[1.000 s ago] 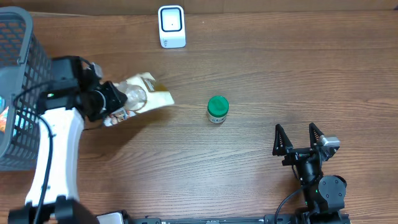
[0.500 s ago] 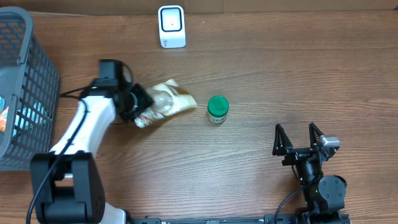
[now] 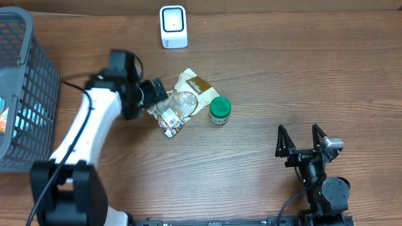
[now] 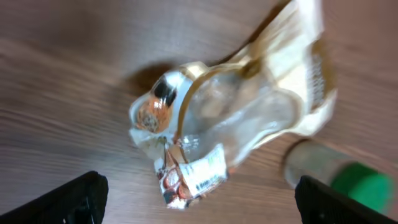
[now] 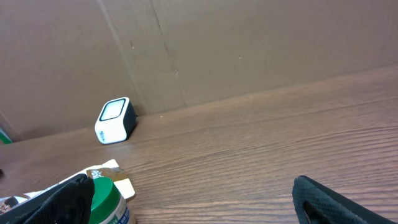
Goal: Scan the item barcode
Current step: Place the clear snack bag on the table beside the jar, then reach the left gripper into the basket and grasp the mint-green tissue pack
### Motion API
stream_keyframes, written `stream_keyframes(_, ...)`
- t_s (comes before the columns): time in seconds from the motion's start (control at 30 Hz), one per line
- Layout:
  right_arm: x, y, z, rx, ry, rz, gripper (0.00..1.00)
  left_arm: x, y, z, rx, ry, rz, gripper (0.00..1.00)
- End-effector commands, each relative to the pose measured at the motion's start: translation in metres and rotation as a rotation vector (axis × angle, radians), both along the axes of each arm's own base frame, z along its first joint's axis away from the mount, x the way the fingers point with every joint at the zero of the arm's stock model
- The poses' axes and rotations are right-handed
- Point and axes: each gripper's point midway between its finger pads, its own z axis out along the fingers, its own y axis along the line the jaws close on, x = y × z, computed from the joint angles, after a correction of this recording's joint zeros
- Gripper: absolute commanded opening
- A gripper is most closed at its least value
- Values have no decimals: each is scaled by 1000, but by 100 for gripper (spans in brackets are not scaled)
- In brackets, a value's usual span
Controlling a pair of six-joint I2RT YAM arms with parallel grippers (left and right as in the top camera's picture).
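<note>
Wood-grain table [image 3: 282,75] carries everything here. The left gripper [image 3: 157,97] hangs low with its fingers spread wide, and the crinkled snack pouch [image 4: 230,118] lies loose on the wood just ahead of its tips, gripped by nothing. Just past the pouch from that gripper stands a green-capped bottle [image 3: 220,110], touching it or nearly so. The white scanner [image 3: 173,26] sits well apart from the gripper, off to its side toward the far edge. The right gripper [image 3: 303,139] is also spread and empty, far from both things.

The step in hand looks like letting go of the pouch on the table. A small white printed patch at the crumpled end nearest the gripper may be the barcode; it is too blurred to tell. A good later grasp would probably pinch a firm seam away from that patch, avoid nudging the bottle, and pull the film flat. The patch could then face the scanner's window squarely, since wrinkles and glare would likely spoil a read.
</note>
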Motion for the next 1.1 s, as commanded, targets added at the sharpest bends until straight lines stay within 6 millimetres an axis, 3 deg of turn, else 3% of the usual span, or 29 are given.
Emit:
stream_keyframes(0.0,0,2,-2,-1,-4,9,100,22,38,100,148,-240,1,100)
stream_keyframes(0.13,0,2,-2,-1,-4,9,100,18,85,178,254,-358,75,100)
stream_keyframes(0.23,0,2,-2,0,-4,9,100,9,128,225,319,-421,176,99)
stream_keyframes(0.33,0,2,-2,-1,-4,9,100,-10,183,256,364,-451,349,100)
stream_keyframes(0.43,0,2,-2,-1,-4,9,100,-29,231,261,370,-438,526,94)
stream_keyframes(0.57,0,2,-2,-1,-4,9,100,-64,294,245,363,-367,774,84)
stream_keyframes(0.73,0,2,-2,0,-4,9,100,-94,348,206,352,-255,940,80)
stream_keyframes(0.87,0,2,-2,-1,-4,9,100,-95,368,162,308,-167,998,82)
stream_keyframes(1.07,0,2,-2,-1,-4,9,100,-79,387,88,267,-23,988,85)
